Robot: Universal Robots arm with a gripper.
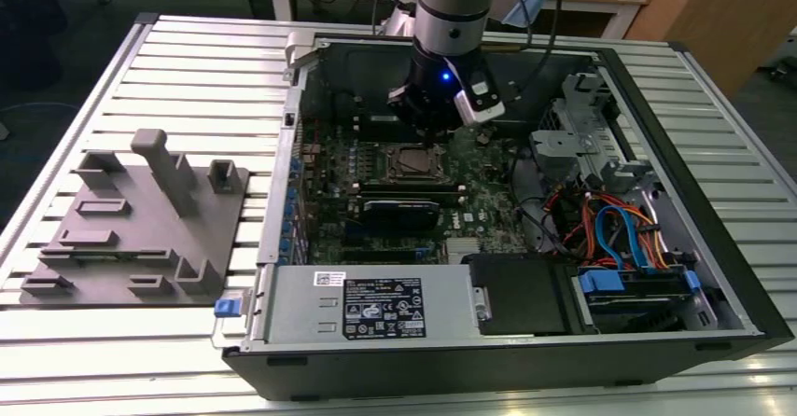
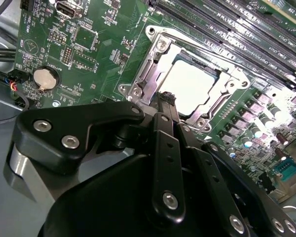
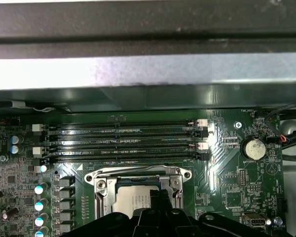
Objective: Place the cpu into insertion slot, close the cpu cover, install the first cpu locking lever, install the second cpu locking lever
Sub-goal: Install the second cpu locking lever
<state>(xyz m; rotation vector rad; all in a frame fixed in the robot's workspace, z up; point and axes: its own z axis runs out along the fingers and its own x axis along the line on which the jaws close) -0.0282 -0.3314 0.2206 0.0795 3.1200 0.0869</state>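
While the arm hangs over the open computer case (image 1: 697, 276) at upper centre of the exterior view, its gripper (image 1: 430, 129) sits low above the insertion slot (image 1: 408, 161), which lies on the green motherboard (image 1: 486, 213) just below the tool in that frame. Seen at centre right of the second wrist view, the cpu (image 2: 190, 85) lies flat in the socket with its pale metal top showing through the window of the cpu cover (image 2: 147, 66), and the silver frame appears folded down around the chip rather than standing up. At lower centre of the first wrist view the same chip (image 3: 130, 202) sits inside the frame (image 3: 138, 174), below the long black memory slots (image 3: 123, 143). The gripper's black tip (image 2: 164, 101) rests at the near edge of the frame, at or just above it, touching the cover's rim rather than the chip as far as can be judged. Its fingers appear drawn together into one narrow point with nothing held between them. Judged from this, the work stands at the cover or lever stage; done well, it would call for pressure kept on the metal frame or lever, straight and gentle, never on the chip's top or the surrounding board parts.
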